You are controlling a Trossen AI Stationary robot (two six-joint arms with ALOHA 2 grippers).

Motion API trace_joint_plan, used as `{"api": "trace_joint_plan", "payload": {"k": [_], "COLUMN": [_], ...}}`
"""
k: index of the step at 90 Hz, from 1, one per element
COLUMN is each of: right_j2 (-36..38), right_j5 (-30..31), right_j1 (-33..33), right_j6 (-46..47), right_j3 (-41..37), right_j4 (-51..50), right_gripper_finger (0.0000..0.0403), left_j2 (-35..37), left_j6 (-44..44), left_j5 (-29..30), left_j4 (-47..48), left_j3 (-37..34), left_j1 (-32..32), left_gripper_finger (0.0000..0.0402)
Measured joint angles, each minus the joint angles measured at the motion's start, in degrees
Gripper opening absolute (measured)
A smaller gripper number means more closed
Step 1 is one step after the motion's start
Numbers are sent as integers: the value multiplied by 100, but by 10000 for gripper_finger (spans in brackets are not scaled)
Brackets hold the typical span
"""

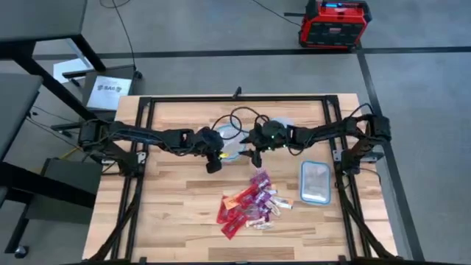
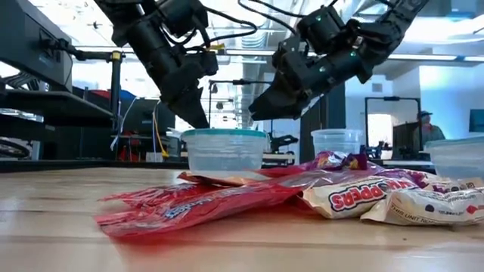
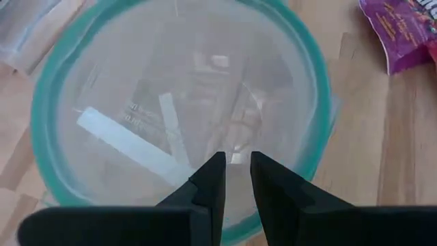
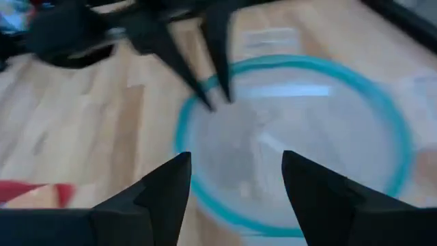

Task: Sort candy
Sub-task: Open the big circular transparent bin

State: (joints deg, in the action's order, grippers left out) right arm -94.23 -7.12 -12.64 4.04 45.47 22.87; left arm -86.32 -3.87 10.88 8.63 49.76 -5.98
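The candy [image 1: 250, 202] lies in a loose pile of red, purple and whitish wrappers on the wooden table, near its front middle; the low view shows the candy [image 2: 227, 200] up close. My left gripper [image 3: 237, 160] points down over a clear bowl with a bluish rim [image 3: 41, 102]. Its fingers stand a narrow gap apart with nothing between them. My right gripper [image 4: 235, 160] hangs wide open above the same bowl [image 4: 300, 61], holding nothing. In the high view my left gripper [image 1: 214, 163] and my right gripper [image 1: 254, 154] flank this bowl [image 1: 229, 140].
A second clear bowl [image 1: 280, 126] stands farther back to the right. A clear rectangular tub [image 1: 315, 182] sits near the table's right edge. A black frame [image 1: 235, 98] runs round the table's far side. Bare wood lies to the left of the pile.
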Motion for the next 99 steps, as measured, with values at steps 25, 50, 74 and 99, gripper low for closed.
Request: {"api": "trace_joint_plan", "payload": {"k": [25,50,74,99], "right_j2": [-618,-423,-229,910], "right_j5": [-4,-222,-768,-612], "right_j1": [14,447,973,1251], "right_j6": [-132,352,287,214], "right_j3": [237,251,506,554], "right_j4": [-146,-480,-1097,-2300], "right_gripper_finger": [214,214,214,214], "left_j2": [0,7,70,660], "left_j6": [-15,265,581,227], "left_j5": [-215,-213,-215,-206], "left_j4": [-140,113,59,-190], "left_j3": [-12,0,-1,-11], "left_j1": [2,-27,-98,67], "left_gripper_finger": [56,56,56,56]}}
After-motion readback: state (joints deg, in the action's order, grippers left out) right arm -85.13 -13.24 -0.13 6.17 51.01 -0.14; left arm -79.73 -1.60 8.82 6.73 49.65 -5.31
